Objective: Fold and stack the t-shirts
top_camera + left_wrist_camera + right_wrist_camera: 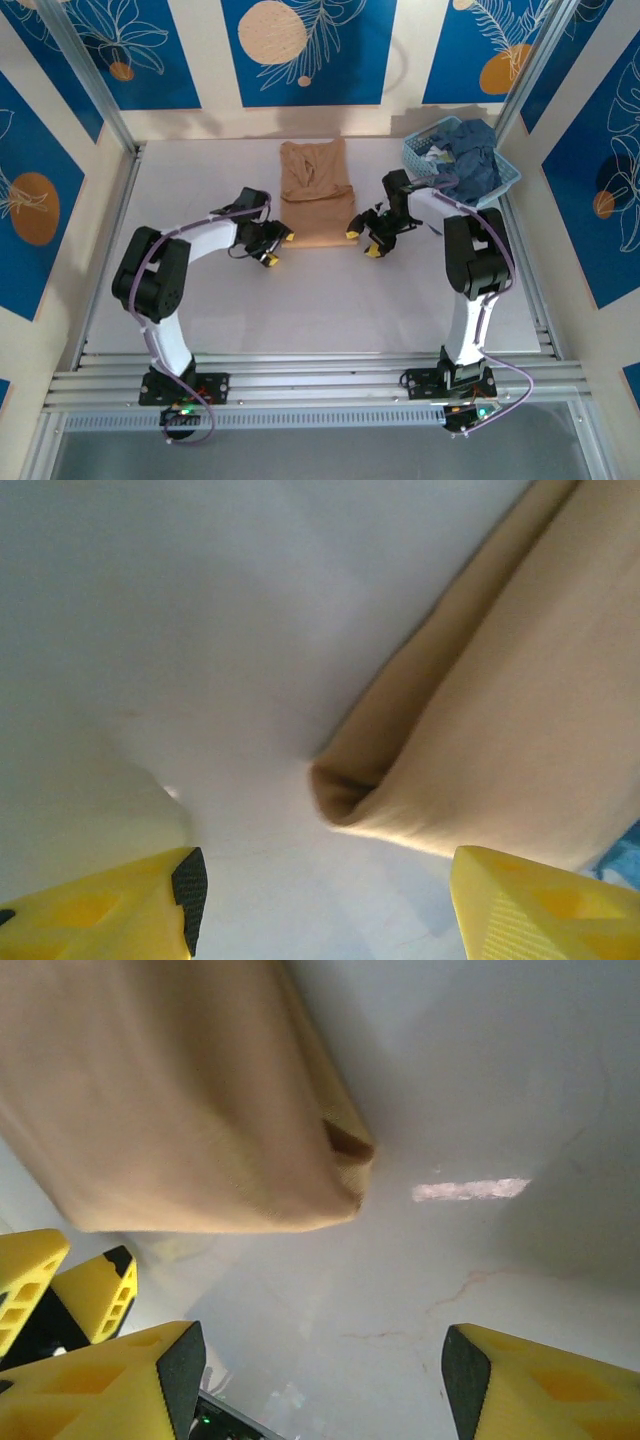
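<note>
White tabletop point(330, 300) is lying under both arms, inside a booth whose walls are carrying blue panels point(310, 45) with pale leaf and fruit drawings.

At the left gripper point(279, 249), the yellow fingers point(120, 910) are standing well apart and are gripping nothing; bare table is showing between them in the left wrist view. Just ahead of those fingertips, a folded corner of the tan-orange t-shirt point(540, 710) is resting on the table, with its rolled edge running away on the right finger's side. Whether that finger is touching the cloth I cannot tell.

At the right gripper point(364, 241), the fingers point(110, 1385) are likewise spread, black pads facing inward, with only table between them. Ahead of them, on the left finger's side, the shirt's other near corner point(170, 1090) is lying flat with a small open fold at its tip.

Seen from above, the two grippers are flanking the near end of the shirt point(315, 195), which is lying folded into a long narrow rectangle and stretching away from the fingertips toward the far wall.

Farther out, beyond the right gripper and on its outer side, a light-blue lattice basket point(415, 155) is sitting at the table's far corner. Dusty-blue t-shirts point(472, 150) are lying heaped in it, some cloth hanging over its rim.
</note>
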Action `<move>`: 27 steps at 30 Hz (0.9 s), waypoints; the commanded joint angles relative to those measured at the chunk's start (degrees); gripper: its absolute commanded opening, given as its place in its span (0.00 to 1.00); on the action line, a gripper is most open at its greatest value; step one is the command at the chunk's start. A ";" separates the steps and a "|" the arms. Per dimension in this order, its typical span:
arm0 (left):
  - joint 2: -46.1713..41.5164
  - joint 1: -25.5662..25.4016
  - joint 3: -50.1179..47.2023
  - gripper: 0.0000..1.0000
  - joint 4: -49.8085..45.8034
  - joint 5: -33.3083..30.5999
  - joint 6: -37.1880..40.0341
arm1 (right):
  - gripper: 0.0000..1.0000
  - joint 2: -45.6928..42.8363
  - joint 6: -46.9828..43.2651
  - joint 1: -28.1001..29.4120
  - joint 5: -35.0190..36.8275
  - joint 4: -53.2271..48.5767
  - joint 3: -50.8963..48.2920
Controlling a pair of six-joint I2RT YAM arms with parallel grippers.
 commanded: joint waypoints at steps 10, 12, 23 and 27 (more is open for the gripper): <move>7.93 -1.12 5.02 0.53 8.17 0.83 -5.81 | 0.49 9.03 3.10 0.31 -2.79 2.10 8.50; 9.19 -1.12 6.46 0.39 8.79 1.03 -5.87 | 0.36 10.27 4.03 0.35 -2.98 2.40 9.78; 6.63 2.51 26.37 0.00 -2.05 -2.19 2.20 | 0.00 10.73 6.74 -1.06 -2.15 -6.29 35.29; 6.36 3.71 38.01 0.00 -8.81 -2.34 7.75 | 0.00 13.63 6.22 -1.21 -2.32 -12.47 50.60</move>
